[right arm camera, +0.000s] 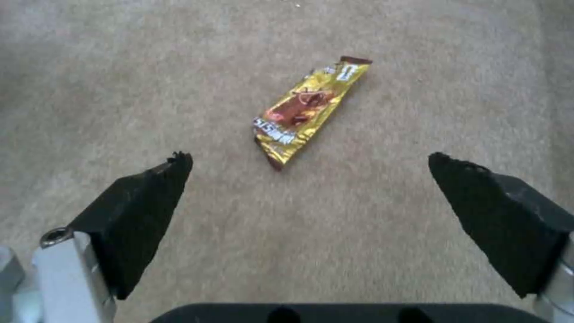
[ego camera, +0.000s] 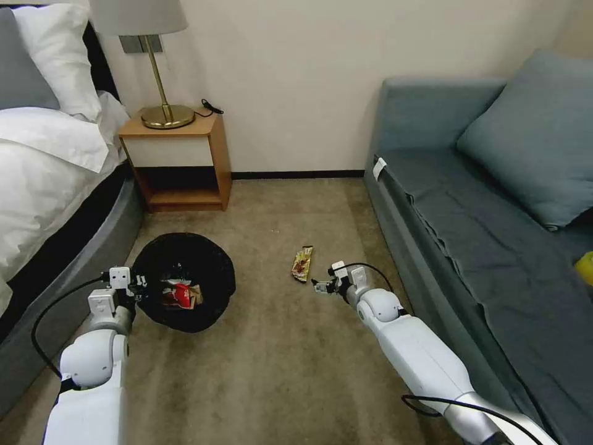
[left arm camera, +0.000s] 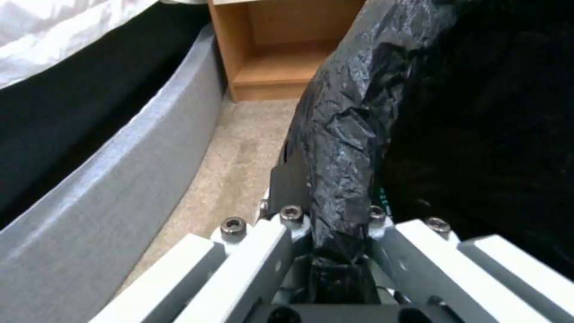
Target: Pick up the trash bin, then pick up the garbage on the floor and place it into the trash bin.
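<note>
1. Left gripper (ego camera: pixel 137 285) pinches the bag-covered rim of the trash bin (ego camera: pixel 185 254); the bin hangs just ahead of it, over the carpet (ego camera: pixel 278 371).
2. A red packet (ego camera: pixel 179 292) and tan paper lie in the bin.
3. Right gripper (ego camera: pixel 319 287) is spread wide and empty. The gold candy wrapper (ego camera: pixel 302 262) lies flat on the carpet just ahead of its fingertips, not touched.
4. Step in hand, as I judge it: collecting the last visible litter piece, bin already held.
5. Next move calls for a descent astride the wrapper, then closing low; flat foil may slip.
6. Right wrist view shows the fingers (right arm camera: pixel 143 211) framing the wrapper (right arm camera: pixel 308 110); left wrist view shows the crinkled black bag (left arm camera: pixel 341 148) clamped between the left jaws.
</note>
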Robot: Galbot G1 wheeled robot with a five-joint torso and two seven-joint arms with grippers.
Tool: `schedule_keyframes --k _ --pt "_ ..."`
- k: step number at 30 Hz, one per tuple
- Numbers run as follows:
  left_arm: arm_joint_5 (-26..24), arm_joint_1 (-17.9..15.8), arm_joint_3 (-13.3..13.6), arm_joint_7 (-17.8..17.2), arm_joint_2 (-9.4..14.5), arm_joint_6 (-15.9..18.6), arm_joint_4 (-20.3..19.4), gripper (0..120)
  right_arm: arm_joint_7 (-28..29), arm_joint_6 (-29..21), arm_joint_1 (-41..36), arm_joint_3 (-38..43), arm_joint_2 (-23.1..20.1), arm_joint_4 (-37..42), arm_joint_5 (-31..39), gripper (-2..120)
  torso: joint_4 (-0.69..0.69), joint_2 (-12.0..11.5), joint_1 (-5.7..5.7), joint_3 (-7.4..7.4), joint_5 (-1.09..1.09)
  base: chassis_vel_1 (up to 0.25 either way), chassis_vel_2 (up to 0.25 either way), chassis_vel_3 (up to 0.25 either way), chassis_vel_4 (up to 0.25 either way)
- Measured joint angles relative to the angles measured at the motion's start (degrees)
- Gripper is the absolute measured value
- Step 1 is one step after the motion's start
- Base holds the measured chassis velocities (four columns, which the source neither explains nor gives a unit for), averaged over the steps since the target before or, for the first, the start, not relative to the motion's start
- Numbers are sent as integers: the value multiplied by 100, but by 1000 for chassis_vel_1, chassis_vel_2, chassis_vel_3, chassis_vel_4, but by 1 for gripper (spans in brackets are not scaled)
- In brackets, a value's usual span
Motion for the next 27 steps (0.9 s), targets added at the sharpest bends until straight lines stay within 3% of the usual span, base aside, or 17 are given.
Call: schedule_keyframes --k 27 --pt "-41 -16 -41 26 81 -30 134 1 -59 -7 27 -238 137 -107 -241 100 1 0 0 0 0 -69 66 70 -70"
